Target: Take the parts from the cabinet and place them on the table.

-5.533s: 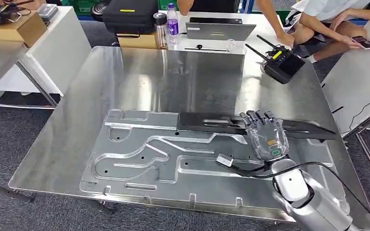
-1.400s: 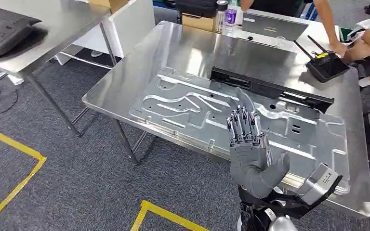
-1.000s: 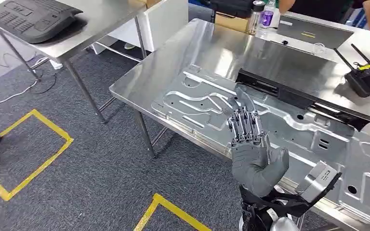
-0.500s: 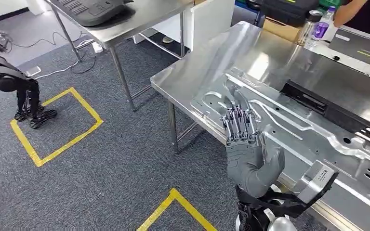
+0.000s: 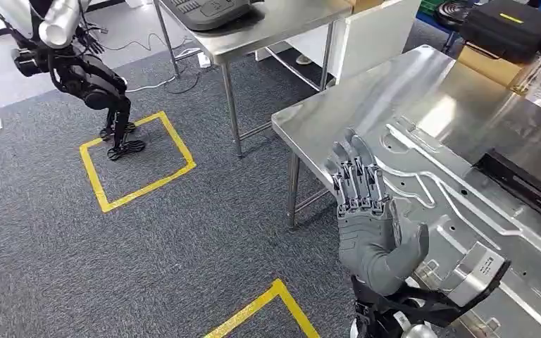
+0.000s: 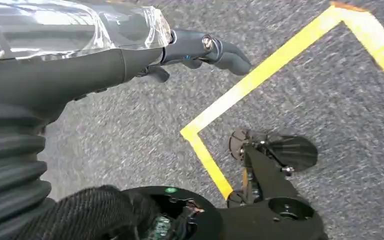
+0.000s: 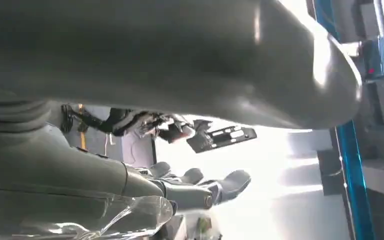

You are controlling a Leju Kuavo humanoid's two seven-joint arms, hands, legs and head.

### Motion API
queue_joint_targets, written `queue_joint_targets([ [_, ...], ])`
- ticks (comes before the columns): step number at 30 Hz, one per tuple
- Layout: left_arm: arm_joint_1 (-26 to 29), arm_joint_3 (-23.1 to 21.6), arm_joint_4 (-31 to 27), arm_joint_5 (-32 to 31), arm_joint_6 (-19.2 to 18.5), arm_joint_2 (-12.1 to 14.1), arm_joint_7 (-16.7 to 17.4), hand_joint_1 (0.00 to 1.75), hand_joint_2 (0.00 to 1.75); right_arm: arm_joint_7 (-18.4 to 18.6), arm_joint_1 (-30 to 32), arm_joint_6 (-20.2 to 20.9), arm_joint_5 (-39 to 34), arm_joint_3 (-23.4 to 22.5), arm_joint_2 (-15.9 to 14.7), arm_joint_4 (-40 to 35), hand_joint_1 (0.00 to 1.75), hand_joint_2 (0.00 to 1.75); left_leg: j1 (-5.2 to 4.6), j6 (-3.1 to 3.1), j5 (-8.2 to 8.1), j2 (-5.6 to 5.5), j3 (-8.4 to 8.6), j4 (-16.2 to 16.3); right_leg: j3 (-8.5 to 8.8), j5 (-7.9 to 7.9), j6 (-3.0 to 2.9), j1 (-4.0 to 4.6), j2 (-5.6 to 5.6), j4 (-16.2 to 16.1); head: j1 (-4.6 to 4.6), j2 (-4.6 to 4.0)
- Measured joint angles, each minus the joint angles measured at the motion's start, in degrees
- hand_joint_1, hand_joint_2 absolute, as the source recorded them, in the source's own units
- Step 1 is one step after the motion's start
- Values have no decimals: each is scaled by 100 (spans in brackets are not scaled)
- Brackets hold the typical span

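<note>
A large silver stamped metal panel (image 5: 465, 204) lies flat on the steel table (image 5: 338, 120) at the right of the head view. A long black part (image 5: 525, 186) rests on the panel's far side. My right hand (image 5: 366, 218) is raised in front of the table's near edge, fingers straight and apart, holding nothing. Its dark fingers (image 7: 195, 187) also show bare in the right wrist view. My left hand (image 6: 130, 55) hangs above the grey carpet with its fingers (image 6: 220, 50) loosely extended and nothing in them.
Another robot (image 5: 77, 70) stands on a yellow taped square (image 5: 137, 162) at the far left. A second steel table (image 5: 268, 28) carries a black moulded piece (image 5: 215, 8). A black case (image 5: 511, 24) sits at the far right. A yellow tape corner (image 5: 268, 303) marks the carpet near me.
The camera has swung left, so the table slides toward the picture's right and the floor and the other robot come in. My right hand left the black part and now stays raised, empty.
</note>
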Motion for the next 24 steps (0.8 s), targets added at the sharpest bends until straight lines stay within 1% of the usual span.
queue_joint_targets([
  [1,-14,-9,0,-4,4,-2,2,0,0,0,11,11,0,0,2,-9,0,0,-46,-34,-139,334,-102,221,23,-8,-23,0,-64,-14,-31,-2],
  [2,-33,-20,0,-31,7,-2,11,0,0,-4,13,13,-2,0,4,-20,0,0,-37,-67,-368,546,-323,658,35,-24,-60,9,-171,-13,-52,0],
  [3,-50,-42,0,-140,42,-2,90,0,0,-2,20,24,-4,0,0,-20,0,0,-19,-93,-580,654,-571,1144,46,-33,-67,23,-260,-13,-55,0],
  [4,-58,-81,0,-273,92,-2,186,0,0,-7,23,28,-11,0,0,-20,0,0,-6,-118,-746,711,-816,1611,47,-49,-67,32,-363,-11,-53,0],
  [5,-57,-118,0,-319,112,-2,249,0,0,-7,22,33,-22,2,2,-20,0,0,7,-134,-790,741,-946,1853,52,-57,-66,34,-442,-10,-57,0],
  [6,-59,-155,0,-323,124,-2,289,0,0,-7,22,35,-46,2,0,-20,0,0,19,-148,-708,758,-929,1814,66,-75,-57,32,-536,-10,-55,0],
  [7,-66,-186,-2,-326,129,-2,308,0,0,-17,22,35,-55,2,0,-20,0,0,36,-164,-509,793,-740,1463,92,-97,-44,30,-622,-10,-55,0],
  [8,-61,-197,0,-323,136,-2,330,0,0,-24,22,35,-55,2,2,-20,0,0,42,-170,-286,869,-466,972,125,-121,-21,24,-691,-10,-55,0],
  [9,-56,-208,0,-326,136,-2,330,0,0,-31,21,35,-57,2,2,-20,0,0,41,-162,-72,1050,-148,412,172,-152,15,21,-756,-10,-55,0],
  [10,-60,-229,-2,-326,138,-7,330,0,0,-39,21,35,-57,0,2,-20,0,0,13,-150,-29,1375,53,67,200,-183,58,56,-799,-9,-57,0],
  [11,-68,-251,-2,-332,138,-4,332,0,0,-46,21,33,-57,0,2,-20,0,0,-26,-75,-33,1273,41,20,213,-222,94,86,-859,5,-44,0],
  [12,-65,-282,-2,-330,142,-4,332,0,0,-46,24,39,-59,0,2,-20,0,0,-36,-36,-36,1215,23,30,239,-218,112,85,-904,-16,-17,0],
  [13,-49,-299,0,-321,155,-4,332,0,0,-52,22,39,-59,0,2,-20,0,0,-59,-6,-51,1155,9,29,259,-233,144,88,-965,-36,-13,0],
  [14,-37,-310,0,-321,168,-4,334,0,0,-55,23,39,-59,0,2,-20,0,0,-77,38,-45,1081,2,17,286,-241,177,71,-1036,-53,-13,0],
  [15,-24,-324,0,-319,186,-2,345,0,0,-55,23,39,-61,-2,0,-22,0,0,-13,96,-16,1007,48,-26,297,-300,238,23,-930,-28,-11,0],
  [16,-30,-332,0,-319,208,0,348,0,0,-57,27,42,-61,-4,0,-22,0,0,-25,123,-22,935,54,-28,242,-430,228,17,-604,154,-9,0],
  [17,-41,-334,0,-317,212,7,350,0,0,-70,39,44,-59,-9,0,-33,0,0,-30,174,-21,881,57,-27,53,-649,207,25,-432,538,6,0],
  [18,-52,-337,0,-315,212,4,365,0,0,-63,63,44,-74,-18,0,-33,0,0,-39,199,-29,811,59,-27,-201,-874,195,36,-349,1032,11,0],
  [19,-56,-337,0,-313,221,-2,385,0,0,-63,91,44,-72,-20,0,-33,0,0,-46,207,-33,726,59,-27,-467,-1050,192,55,-306,1516,11,0],
  [20,-56,-339,0,-315,232,-2,415,0,0,-63,107,44,-72,-20,0,-33,0,0,-59,212,-36,624,64,-26,-700,-1104,185,67,-291,1884,11,0],
  [21,-52,-343,0,-315,251,-4,428,0,0,-63,112,44,-72,-22,-9,-33,0,0,-60,212,-38,538,73,-24,-765,-1004,171,67,-287,1899,11,0],
  [22,-51,-345,0,-310,271,-2,455,0,0,-63,109,46,-72,-24,-9,-33,0,0,-61,214,-44,439,90,-21,-694,-766,149,69,-274,1639,11,0],
  [23,-49,-345,0,-302,293,-2,461,0,0,-63,109,48,-72,-24,-9,-33,0,0,-61,208,-52,344,118,-19,-526,-467,125,69,-235,1197,11,0],
  [24,-49,-345,0,-302,306,-2,463,0,0,-63,108,48,-72,-24,-9,-33,0,0,-60,197,-65,257,147,-18,-316,-162,101,65,-107,678,11,0],
])
